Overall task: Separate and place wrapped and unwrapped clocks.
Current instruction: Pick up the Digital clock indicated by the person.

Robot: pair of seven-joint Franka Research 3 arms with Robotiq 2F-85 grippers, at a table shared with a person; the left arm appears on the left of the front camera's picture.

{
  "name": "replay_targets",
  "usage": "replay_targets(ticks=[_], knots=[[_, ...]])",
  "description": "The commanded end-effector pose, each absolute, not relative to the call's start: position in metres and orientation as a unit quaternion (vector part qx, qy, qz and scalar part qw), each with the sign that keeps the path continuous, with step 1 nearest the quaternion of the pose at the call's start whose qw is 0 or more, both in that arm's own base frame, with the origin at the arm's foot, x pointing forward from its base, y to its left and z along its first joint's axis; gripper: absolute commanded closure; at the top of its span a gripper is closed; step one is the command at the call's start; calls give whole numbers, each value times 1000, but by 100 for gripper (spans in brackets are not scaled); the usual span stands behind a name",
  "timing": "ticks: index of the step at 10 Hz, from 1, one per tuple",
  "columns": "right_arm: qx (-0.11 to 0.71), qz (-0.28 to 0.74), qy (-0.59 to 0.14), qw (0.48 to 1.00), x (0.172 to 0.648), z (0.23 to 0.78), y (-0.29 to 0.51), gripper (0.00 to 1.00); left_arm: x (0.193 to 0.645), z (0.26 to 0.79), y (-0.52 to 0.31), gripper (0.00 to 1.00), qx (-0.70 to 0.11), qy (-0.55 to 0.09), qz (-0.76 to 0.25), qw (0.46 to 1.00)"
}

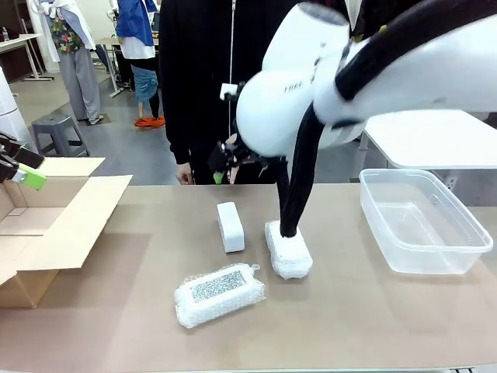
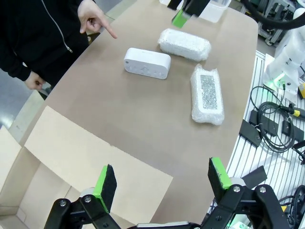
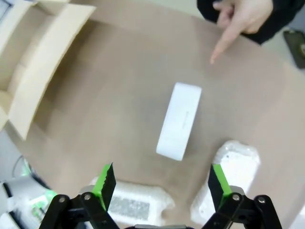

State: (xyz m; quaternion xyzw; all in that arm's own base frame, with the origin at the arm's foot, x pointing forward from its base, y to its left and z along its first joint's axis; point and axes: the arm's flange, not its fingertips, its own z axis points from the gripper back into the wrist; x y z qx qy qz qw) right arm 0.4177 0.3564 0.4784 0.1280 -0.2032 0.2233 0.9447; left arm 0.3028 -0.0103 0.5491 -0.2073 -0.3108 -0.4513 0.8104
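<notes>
Three clocks lie mid-frame on the tabletop (image 1: pixel 365 311): plain white block (image 1: pixel 230 226), wrapped bundle (image 1: pixel 288 250) just right of it, speckled bundle (image 1: pixel 219 294) lower centre. Left gripper (image 2: pixel 162 179) and right gripper (image 3: pixel 162 180) fingers spread wide, empty

Table (image 1: pixel 373 318) with clocks (image 1: pixel 230 226), carton (image 1: pixel 78 225), tub (image 1: pixel 374 211)

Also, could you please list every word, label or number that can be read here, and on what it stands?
None reads for certain.
Right arm: small dark print on a white joint, too blurred to read.
White block: faint grey mark on one face, too blurred to read.
Speckled bundle: grey panel, no letters seen.
</notes>
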Motion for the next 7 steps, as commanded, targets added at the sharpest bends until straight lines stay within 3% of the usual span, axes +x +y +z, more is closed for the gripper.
replay_targets(ticks=[1, 2, 3, 4, 6, 7], knots=[[90, 202, -195, 956, 425, 454, 367, 0, 304, 548, -8, 0, -213, -314, -456, 805], [94, 182, -184, 961, 428, 447, 364, 0, 304, 548, -8, 0, -213, -314, -456, 805], [156, 172, -237, 943, 428, 470, 349, 0, 304, 548, -8, 0, -213, -314, -456, 805], [103, 205, -185, 956, 426, 445, 357, 0, 304, 548, -8, 0, -213, -314, -456, 805], [118, 191, -199, 954, 431, 452, 355, 0, 304, 548, -8, 0, -213, -314, -456, 805], [114, 170, -170, 964, 452, 453, 365, 0, 304, 548, -8, 0, -213, -314, -456, 805]])
